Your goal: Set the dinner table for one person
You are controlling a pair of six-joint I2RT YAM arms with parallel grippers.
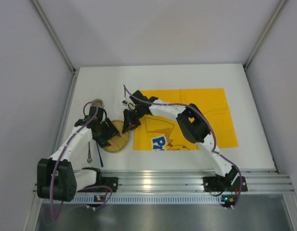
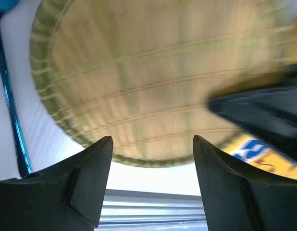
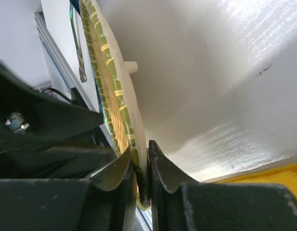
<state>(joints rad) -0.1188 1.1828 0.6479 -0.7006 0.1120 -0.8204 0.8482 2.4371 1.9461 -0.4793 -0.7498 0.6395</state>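
**Right gripper pinches the woven plate's rim; left gripper hangs released above it**

The yellow placemat [image 1: 206,110], printed with a cartoon, takes up the middle and right of the dinner table [image 1: 187,77]. Just off its left edge, at about 9 o'clock from it, is a round woven plate [image 1: 120,140]. At 8 o'clock from the plate two slim utensils lie side by side on the white top: a silvery one [image 1: 89,155] and a dark blue one [image 1: 98,156]. A small grey round object [image 1: 96,102] stands at 11 o'clock from the plate, partly hidden by the left arm and too small to identify. The ribbed aluminium rail [image 1: 163,180] runs along the near edge at 6 o'clock.

The left gripper [image 2: 152,139] hovers over the plate's left half, its fingers spread wide with nothing between them. Its camera shows the weave filling the view, the blue utensil's handle at 9 o'clock and the other arm's black jaw intruding from 3 o'clock.

The right gripper [image 3: 147,144] is clenched on the plate's green-and-yellow rim at the plate's 1 o'clock side. Its camera sees the plate edge-on.

The table lies beneath both grippers, which work over its left-centre area. From the right wrist camera, bare white tabletop stretches away from the pinched rim toward 1 o'clock, with a strip of yellow cloth at 4 o'clock.
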